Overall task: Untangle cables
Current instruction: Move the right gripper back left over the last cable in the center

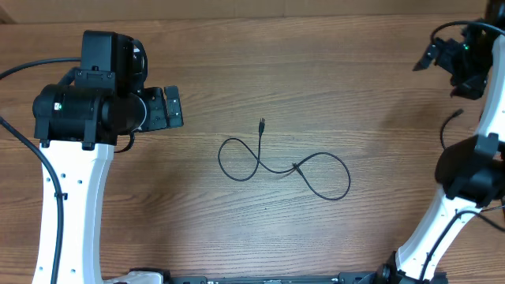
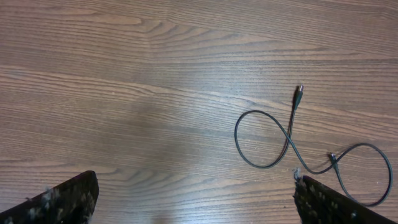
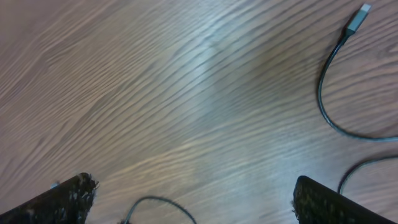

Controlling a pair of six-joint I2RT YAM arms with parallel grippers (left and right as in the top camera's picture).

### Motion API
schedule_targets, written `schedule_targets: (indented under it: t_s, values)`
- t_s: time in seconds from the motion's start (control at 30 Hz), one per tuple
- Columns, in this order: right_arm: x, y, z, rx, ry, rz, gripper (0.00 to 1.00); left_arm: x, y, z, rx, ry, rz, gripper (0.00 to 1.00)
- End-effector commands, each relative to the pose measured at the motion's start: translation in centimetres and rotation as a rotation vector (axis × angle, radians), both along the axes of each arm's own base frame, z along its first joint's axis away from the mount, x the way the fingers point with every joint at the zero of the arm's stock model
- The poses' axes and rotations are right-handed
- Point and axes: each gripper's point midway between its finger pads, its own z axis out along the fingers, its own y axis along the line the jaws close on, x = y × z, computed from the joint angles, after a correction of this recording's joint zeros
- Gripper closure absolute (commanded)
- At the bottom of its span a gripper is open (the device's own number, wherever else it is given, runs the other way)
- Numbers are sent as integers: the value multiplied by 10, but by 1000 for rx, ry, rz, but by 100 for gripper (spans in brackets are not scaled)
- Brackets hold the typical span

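Observation:
One thin black cable [image 1: 284, 162] lies in a loose figure-eight at the table's middle, its plug end [image 1: 262, 123] pointing toward the far edge. The left wrist view shows the same cable [image 2: 289, 137] at right, plug [image 2: 299, 91] uppermost. My left gripper [image 1: 172, 108] [image 2: 194, 182] hovers open to the left of the cable, nothing between its fingers. My right gripper [image 1: 430, 54] [image 3: 194, 182] is open at the far right, apart from that cable. In the right wrist view a cable [image 3: 323, 93] with a metallic plug [image 3: 359, 17] curves at right, and a loop [image 3: 158, 202] shows at the bottom edge.
The wooden table [image 1: 237, 47] is bare around the cable. A thin black cord [image 1: 450, 126] lies beside the right arm's white link [image 1: 442, 213]. The left arm's white link [image 1: 75, 205] stands at the near left.

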Motion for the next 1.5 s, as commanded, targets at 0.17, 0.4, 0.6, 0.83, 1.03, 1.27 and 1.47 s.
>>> schedule_targets:
  t_s: [0.17, 0.4, 0.6, 0.83, 1.03, 1.27, 1.47]
  values:
    - [-52, 36, 25, -29, 36, 35, 0, 1, -1, 1, 4, -4, -20, 0]
    - [-90, 85, 2, 7, 153, 126, 0, 1, -1, 1, 4, -4, -20, 0]
    - [-81, 147, -13, 18, 126, 295, 0, 1, -1, 1, 4, -4, -20, 0]
    - [-81, 221, -14, -18, 40, 676, 0, 1, -1, 1, 4, -4, -20, 0]
    - [-99, 285, -11, 20, -27, 967, 0, 1, -1, 1, 4, -4, -20, 0]
    - [-109, 333, -10, 38, -121, 1183, 0, 1, -1, 1, 4, -4, -20, 0]
    - [-121, 349, -40, 43, -104, 1261, 0, 1, -1, 1, 4, -4, -20, 0]
